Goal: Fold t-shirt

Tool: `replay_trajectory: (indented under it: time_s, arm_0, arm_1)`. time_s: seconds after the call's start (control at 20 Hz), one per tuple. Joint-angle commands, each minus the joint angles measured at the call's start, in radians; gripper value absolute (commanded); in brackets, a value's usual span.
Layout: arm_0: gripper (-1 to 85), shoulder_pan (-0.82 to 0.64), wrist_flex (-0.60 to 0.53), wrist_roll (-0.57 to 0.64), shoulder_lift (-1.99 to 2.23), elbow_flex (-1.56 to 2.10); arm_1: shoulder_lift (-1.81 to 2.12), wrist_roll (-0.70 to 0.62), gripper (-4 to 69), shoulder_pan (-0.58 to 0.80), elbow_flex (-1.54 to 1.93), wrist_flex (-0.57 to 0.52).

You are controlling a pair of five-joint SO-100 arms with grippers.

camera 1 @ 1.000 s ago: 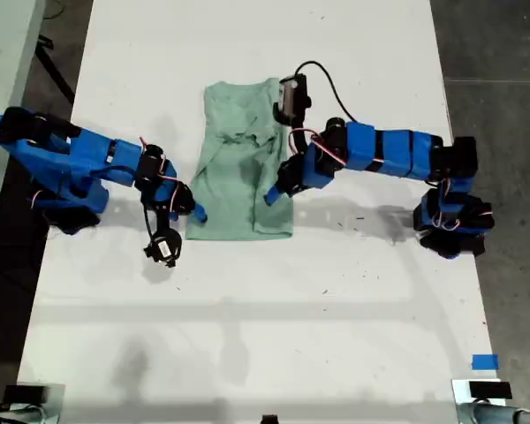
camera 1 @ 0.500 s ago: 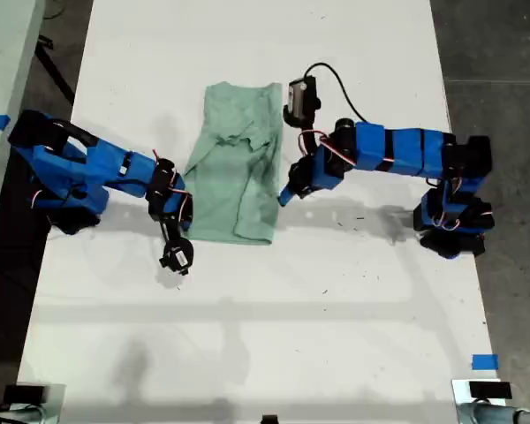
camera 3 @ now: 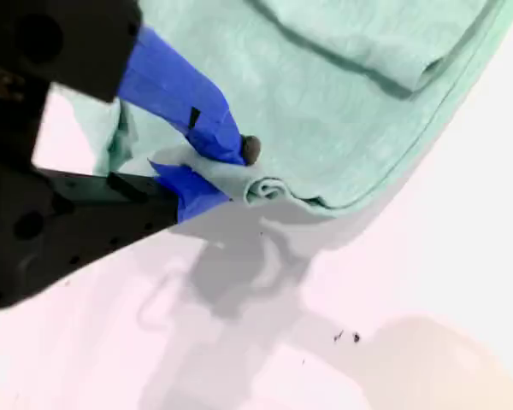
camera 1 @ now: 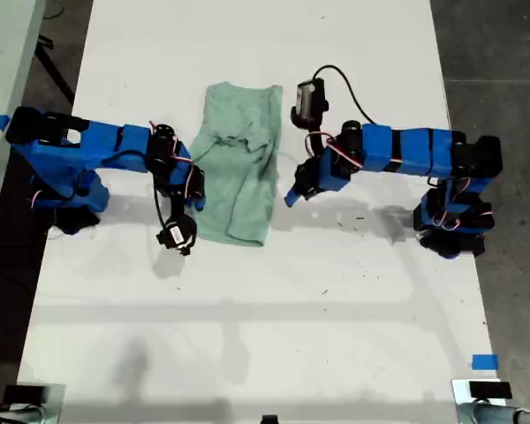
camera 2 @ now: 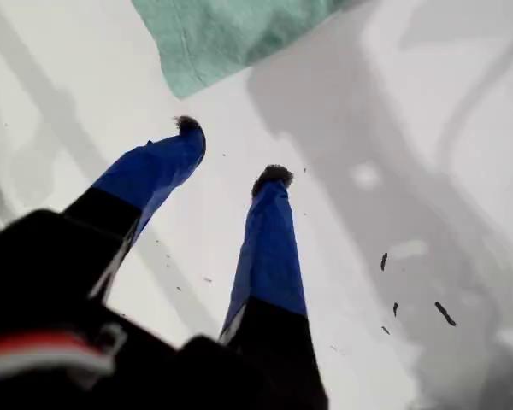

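Fabric has drawn in over the last second. The small pale mint-green short-sleeved cloth t-shirt (camera 1: 238, 168) was a longish strip, wider at the hem, and now it is a narrow strip whose hem end is far slimmer than it was.

It lies on the flat white table (camera 1: 353, 291), about midway between the two long edges and nearer the edge at the exterior view's top. The collar end points toward that edge.

My first gripper (camera 1: 291, 198) was at the t-shirt's side hem a second ago. It has backed off onto bare table just beside that edge, on the exterior view's right. Its wrist view shows the blue fingers (camera 2: 265, 248) spread apart with nothing between them, and only a corner of the cloth beyond the tips. So that side is released.

My second gripper (camera 1: 193, 181) has swung in from the lower corner and now sits at the opposite long edge. It is clamped on a small rolled lip of the t-shirt's edge — the second wrist view shows the fabric bunched between the tips (camera 3: 239, 171).

I judge the lengthwise folds nearly done. That pinched edge wants laying flat and letting go. The strip looks rumpled and slightly skewed — smoothing may be needed before folding it end to end.
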Motion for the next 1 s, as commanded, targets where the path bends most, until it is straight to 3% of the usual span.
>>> replay_trajectory:
  time_s: [0.0,0.15,0.25,0.4,0.65,0.75,0.85,0.95]
  arm_0:
    - [-0.1,0.032,-0.012,0.104,-0.273,-0.407]
    - [0.7,0.075,0.106,0.167,-0.621,-0.839]
    - [25.3,0.118,0.101,0.195,-0.647,-0.833]
    - [35.2,0.155,0.193,0.236,-0.552,-0.833]
    - [34.3,0.066,0.293,0.287,-0.166,-0.775]
    - [34.4,0.028,0.417,0.241,-0.061,-0.663]
    - [34.6,0.052,0.394,0.170,0.029,-0.443]
    - [34.8,0.078,0.400,0.081,0.046,-0.314]
  arm_1:
    - [0.081,0.015,16.9,0.002,-0.005,-0.020]
    - [0.083,0.028,16.9,-0.002,0.006,-0.020]
    - [0.084,0.034,16.9,-0.005,0.015,-0.021]
    - [0.081,0.031,17.0,-0.002,0.026,-0.043]
    - [0.081,0.023,17.0,0.005,0.025,-0.063]
    - [0.083,0.034,16.8,0.003,0.028,-0.046]
    - [0.101,0.043,16.6,0.002,0.046,-0.038]
    - [0.120,0.035,11.6,0.000,0.051,-0.025]
